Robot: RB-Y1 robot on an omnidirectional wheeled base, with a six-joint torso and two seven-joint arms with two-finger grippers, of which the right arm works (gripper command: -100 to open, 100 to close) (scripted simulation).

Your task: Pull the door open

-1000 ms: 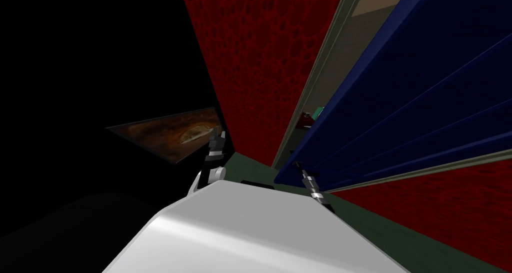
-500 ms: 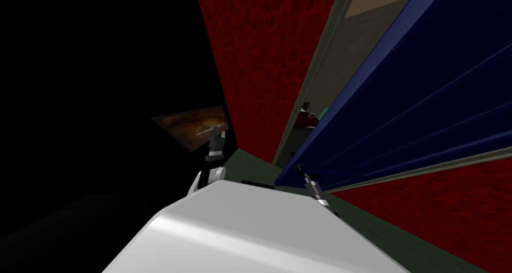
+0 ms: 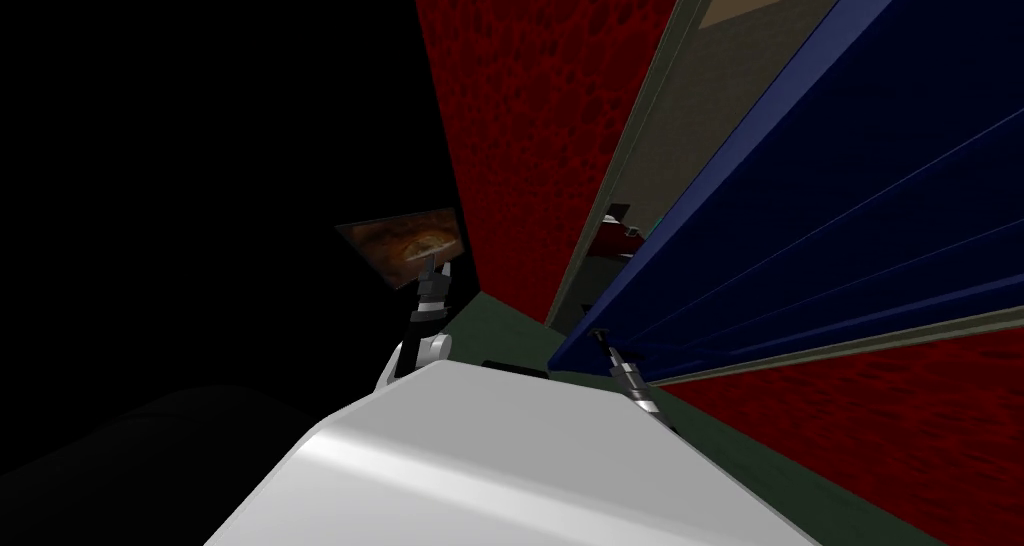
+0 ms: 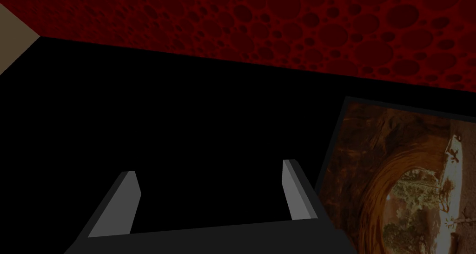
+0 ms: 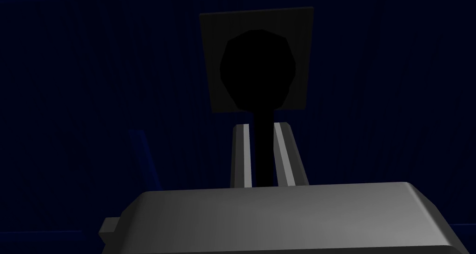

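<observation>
A dark blue panelled door (image 3: 800, 220) stands partly open at my right, swung toward me. My right gripper (image 3: 600, 338) is at its near edge. In the right wrist view the right gripper (image 5: 261, 124) is at the black door handle (image 5: 258, 70), its fingers open on either side of the thin lever below the round knob and square backplate. My left gripper (image 3: 432, 265) is raised at the left, away from the door. Its fingers (image 4: 125, 195) stand open with nothing between them.
A dark red bubbled wall (image 3: 530, 120) and a grey-green door frame (image 3: 640, 130) lie left of the door. Through the gap a dark red object (image 3: 612, 235) shows. A framed brown picture (image 3: 405, 245) hangs near the left gripper. A black area spreads left.
The whole view has shifted, so I have moved; the picture and wall edge slid right. The gap between frame and door edge has widened a little. The right gripper stays on the handle.
</observation>
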